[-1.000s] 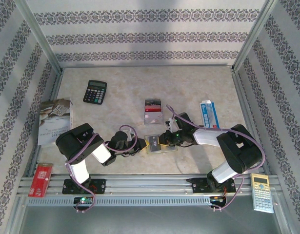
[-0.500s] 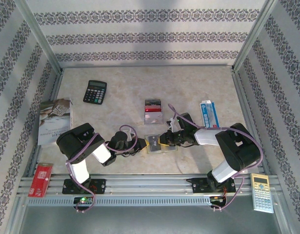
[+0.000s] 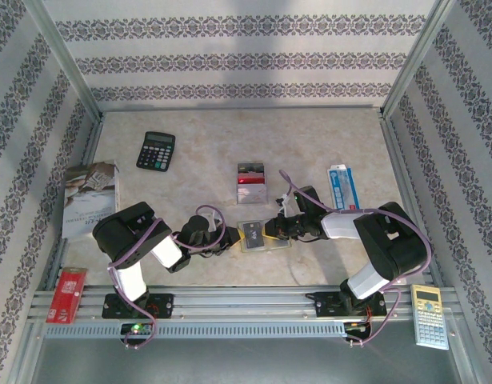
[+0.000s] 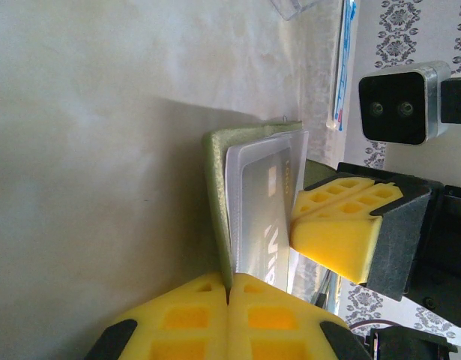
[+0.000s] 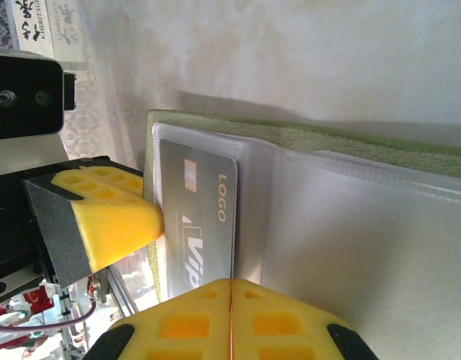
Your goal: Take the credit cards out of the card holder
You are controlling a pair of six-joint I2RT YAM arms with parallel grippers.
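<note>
The olive fabric card holder (image 3: 258, 238) is lying open on the mottled counter (image 3: 206, 144), left jaws clenching its edge. Right jaws are sitting clenched at the glossy grey card (image 5: 199, 217) in its clear pocket.

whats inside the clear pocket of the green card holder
A dark grey card with a chip and LOGO lettering sits in the clear pocket of the card holder. Its near end is covered by the right pincer, and any card behind it cannot be seen.
</note>
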